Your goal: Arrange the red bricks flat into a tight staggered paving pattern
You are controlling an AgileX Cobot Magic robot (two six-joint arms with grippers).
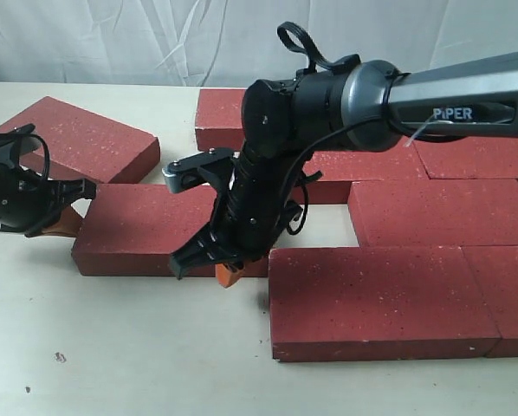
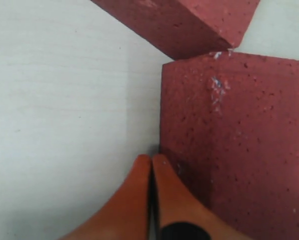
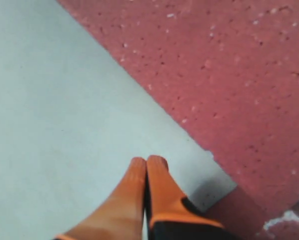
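Several red bricks lie flat on the pale table. The middle brick point(image 1: 146, 230) point(image 2: 234, 150) touches the packed group at the right, which includes the front brick point(image 1: 372, 299) and one behind it point(image 1: 441, 212). My left gripper point(image 1: 68, 221) point(image 2: 151, 160) is shut with nothing in it, its orange tips against the near corner of that brick's left end. My right gripper point(image 1: 229, 273) point(image 3: 148, 161) is also shut on nothing, low over the table by the middle brick's front edge point(image 3: 239, 75), close to the front brick's left end.
A loose brick point(image 1: 86, 139) point(image 2: 179, 20) lies askew at the back left, its corner touching the middle brick. More bricks point(image 1: 475, 156) fill the back right, one point(image 1: 229, 117) behind my right arm. Bare table point(image 1: 112, 347) spans the front left.
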